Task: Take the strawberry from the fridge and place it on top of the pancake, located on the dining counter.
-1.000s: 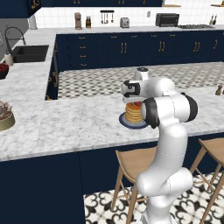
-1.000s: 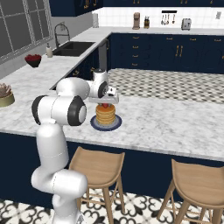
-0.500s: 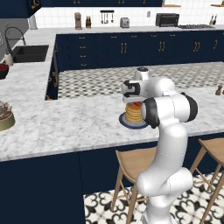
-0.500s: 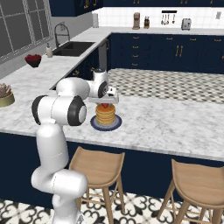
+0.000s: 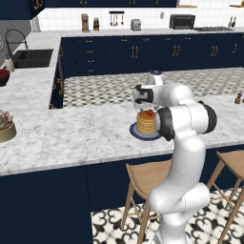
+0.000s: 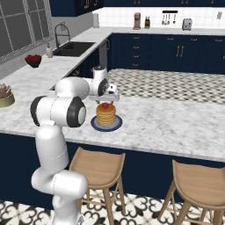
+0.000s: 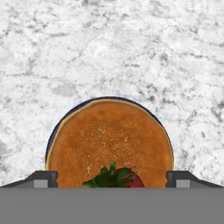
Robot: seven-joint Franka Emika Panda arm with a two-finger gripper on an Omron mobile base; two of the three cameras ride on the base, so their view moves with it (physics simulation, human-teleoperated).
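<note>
**One strawberry on the stack, jaws spread wide**

One small red strawberry (image 7: 117,178) sits on top of the pancake (image 7: 110,141), and you can see it from all three cameras. In the hand view its green leaves and a bit of red show at the lower edge of the golden top, between the two dark fingertips (image 7: 42,178), which stand far apart on either side and touch neither the fruit nor the stack. So your gripper (image 7: 110,179) is released, holding nothing, and it hangs directly above the pancake.

From the left base view you find the gripper (image 5: 145,106) just over the stack, with the strawberry (image 5: 150,113) resting on the topmost pancake (image 5: 146,123). The right base view gives you the same picture from the other side: gripper (image 6: 107,99) above, strawberry (image 6: 105,106) on the pancake (image 6: 106,116).

The stack stands on a small dark blue plate (image 6: 95,125), whose rim also peeks out around the pancake in the hand view. The plate rests on the marble dining counter (image 5: 71,133), near its front edge. Wooden stools (image 6: 98,168) stand below the counter on the robot's side. At the far left end of the counter in the left base view you see a bowl-like dish (image 5: 5,127), well apart from the plate.
</note>
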